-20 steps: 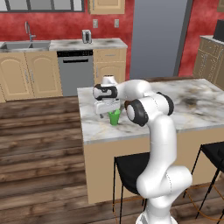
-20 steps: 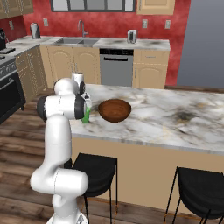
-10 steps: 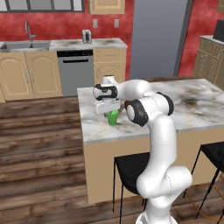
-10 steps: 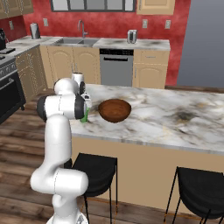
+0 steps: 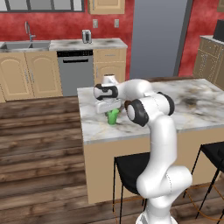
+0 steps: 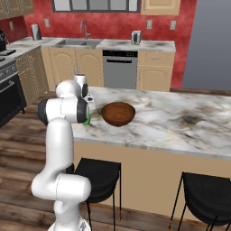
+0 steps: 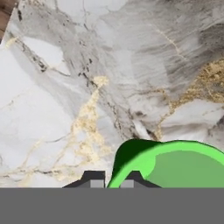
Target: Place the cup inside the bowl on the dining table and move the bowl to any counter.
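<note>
Cup: the small green cup (image 5: 113, 116) is over the table (image 5: 192, 109), near the table's left end. In the hand view its rim (image 7: 168, 164) sits right at the finger tips.
Bowl: the brown bowl (image 6: 118, 113) stands on the table, just beside the cup. It looks empty from here.
Gripper: the gripper (image 5: 110, 107) is right on top of the cup. One side of the cup's rim runs between the two finger tips (image 7: 93, 178), so it looks like the gripper has hold of the cup by its rim.
Cup up or down: I cannot tell if the cup's bottom touches the table or is lifted a little.
Counter: the counter (image 6: 115, 44) runs along the red wall, well apart from the table, across the wood floor.
Done: I think the cup is grabbed, and that is all so far.
Left to do: the cup is not in the bowl yet. It has to go over the bowl's rim and be let go inside. Then the bowl, with the cup in it, has to leave the table and go to a counter.
How far: I think this is early, about the first small part of the job.
</note>
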Robot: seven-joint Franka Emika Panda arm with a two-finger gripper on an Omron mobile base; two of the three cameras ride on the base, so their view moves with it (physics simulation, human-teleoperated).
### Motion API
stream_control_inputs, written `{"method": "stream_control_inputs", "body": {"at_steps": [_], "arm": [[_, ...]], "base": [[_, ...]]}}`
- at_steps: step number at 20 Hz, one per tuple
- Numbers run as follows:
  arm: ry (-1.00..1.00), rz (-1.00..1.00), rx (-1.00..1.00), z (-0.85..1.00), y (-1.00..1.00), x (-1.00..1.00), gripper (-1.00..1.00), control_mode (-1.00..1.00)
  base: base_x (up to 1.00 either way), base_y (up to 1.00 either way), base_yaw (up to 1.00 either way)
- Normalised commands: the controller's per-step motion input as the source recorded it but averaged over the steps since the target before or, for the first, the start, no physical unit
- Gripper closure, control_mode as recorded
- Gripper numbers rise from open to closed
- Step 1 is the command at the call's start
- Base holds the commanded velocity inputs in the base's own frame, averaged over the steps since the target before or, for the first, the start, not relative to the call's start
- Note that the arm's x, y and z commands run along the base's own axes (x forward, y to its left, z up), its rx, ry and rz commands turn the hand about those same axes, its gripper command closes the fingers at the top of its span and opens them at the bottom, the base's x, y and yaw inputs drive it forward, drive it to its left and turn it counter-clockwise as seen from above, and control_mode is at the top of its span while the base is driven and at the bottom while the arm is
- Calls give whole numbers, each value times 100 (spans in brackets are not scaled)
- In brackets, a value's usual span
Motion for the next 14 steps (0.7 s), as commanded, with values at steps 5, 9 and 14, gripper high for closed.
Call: {"method": "stream_control_inputs", "body": {"at_steps": [5,9,14], "arm": [[-9,8,0,13,-17,0,100,-100],[-7,8,0,18,-16,0,100,-100],[-10,9,0,11,-10,-3,100,-100]], "base": [[0,0,0],[0,0,0],[0,0,0]]}}
